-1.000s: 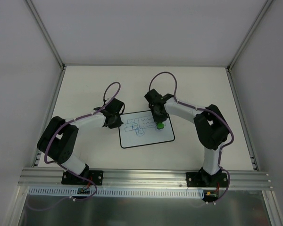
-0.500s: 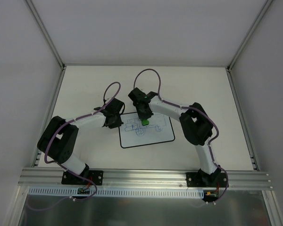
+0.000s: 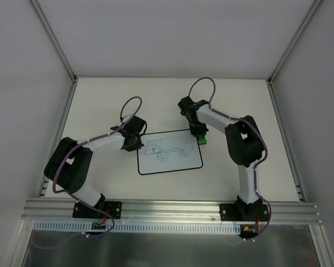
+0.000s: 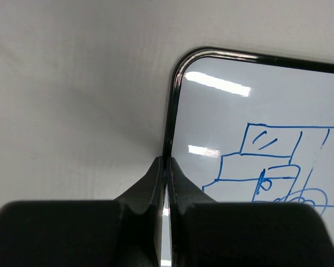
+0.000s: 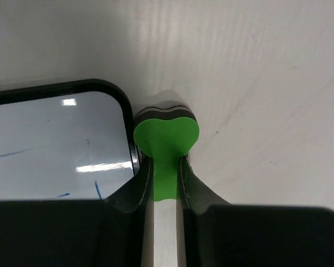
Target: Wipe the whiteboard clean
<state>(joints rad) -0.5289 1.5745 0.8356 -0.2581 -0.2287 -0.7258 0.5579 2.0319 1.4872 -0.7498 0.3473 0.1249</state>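
— Green eraser (image 5: 166, 136) is clamped in the right gripper (image 5: 166, 169), on the table just off the upper-right corner of the whiteboard (image 3: 175, 166), which lies mid-frame.

— So the doodles (image 3: 162, 153) lie to its left, along the board's long axis. The left gripper (image 4: 166, 167) pinches the board's left edge.

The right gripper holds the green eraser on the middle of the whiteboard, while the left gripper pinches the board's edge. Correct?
No: in the right wrist view the green eraser block in the right gripper sits off the black-bordered white whiteboard, just past its corner. The left gripper does pinch the edge.
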